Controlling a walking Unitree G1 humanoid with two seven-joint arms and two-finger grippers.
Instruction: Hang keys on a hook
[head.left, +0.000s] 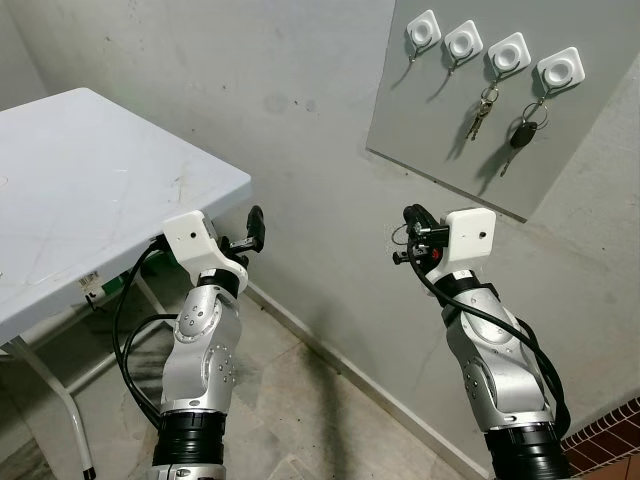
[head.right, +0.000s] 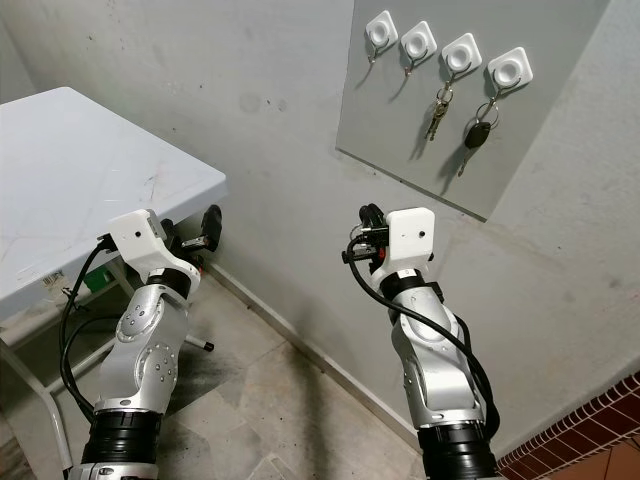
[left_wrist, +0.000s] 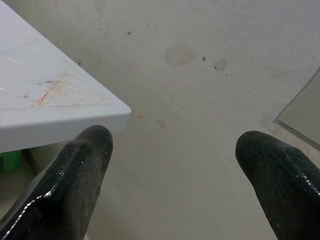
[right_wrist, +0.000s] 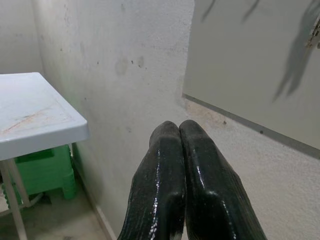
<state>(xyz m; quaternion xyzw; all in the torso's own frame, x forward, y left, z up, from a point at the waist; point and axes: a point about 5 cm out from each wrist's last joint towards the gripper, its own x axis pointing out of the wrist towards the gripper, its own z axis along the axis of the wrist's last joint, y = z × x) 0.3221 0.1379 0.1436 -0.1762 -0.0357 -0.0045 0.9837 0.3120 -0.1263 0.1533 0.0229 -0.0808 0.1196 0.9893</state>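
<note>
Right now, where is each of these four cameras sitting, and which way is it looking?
Left eye: on the head, looking down at the wall board, hooks, table; both arms show.
Right eye: beside it, same scene.
Left wrist: looks along the open left gripper towards wall and table corner.
Right wrist: looks along the shut right gripper at the wall.
Both wrist views share the table and board.

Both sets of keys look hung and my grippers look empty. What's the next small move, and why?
Probably lower both arms and stop. The key bunch and the car key hang from hooks on the board; the right gripper is shut on nothing and the left gripper is open.
</note>
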